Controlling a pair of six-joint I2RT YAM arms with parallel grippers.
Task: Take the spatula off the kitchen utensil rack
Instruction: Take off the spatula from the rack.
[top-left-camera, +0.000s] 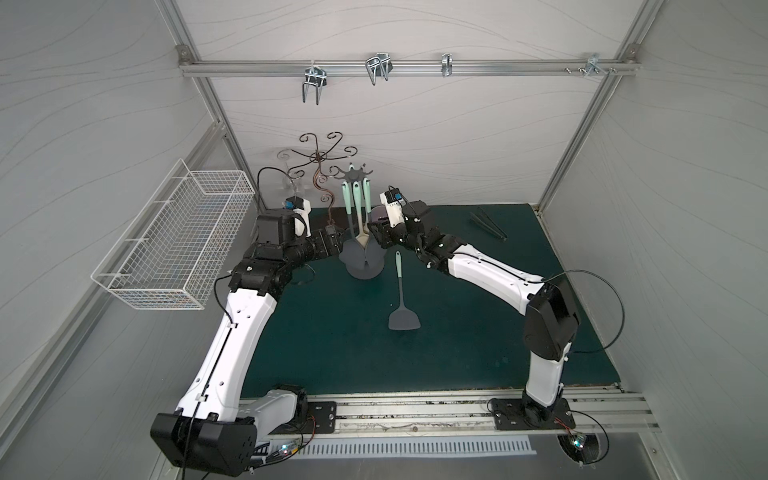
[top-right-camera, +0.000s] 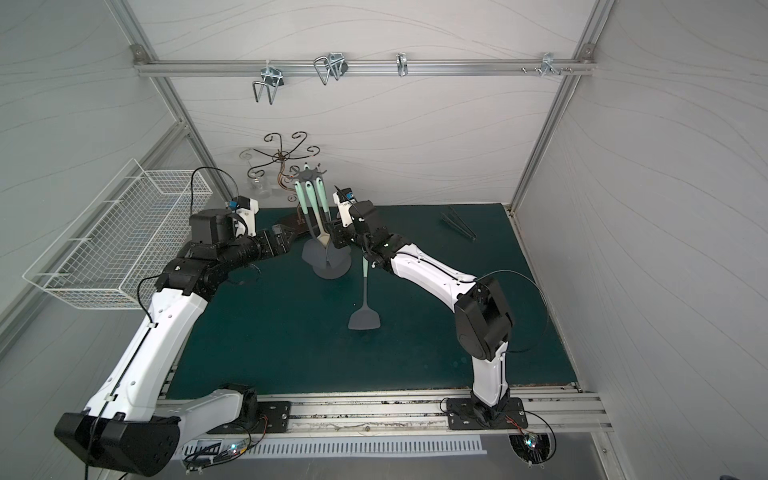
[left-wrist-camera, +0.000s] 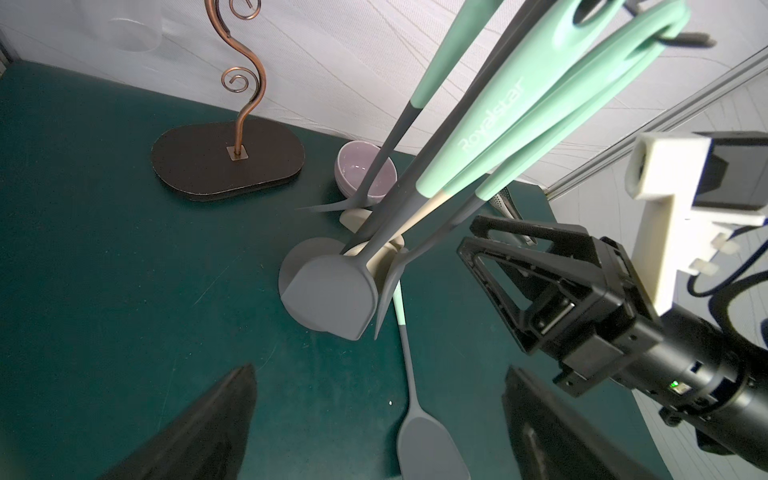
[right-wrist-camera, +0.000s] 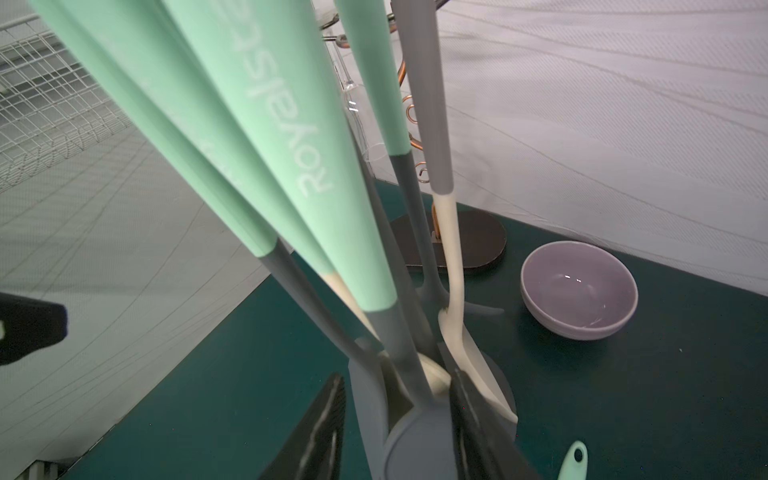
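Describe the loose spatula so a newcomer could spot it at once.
On the dark green mat, find the tall grey kitchen utensil rack toward the back. The spatula lies flat on the mat just right of its round base, mint handle toward the back, grey blade toward the front. The other mint-handled utensils all hang from the rack's prongs.
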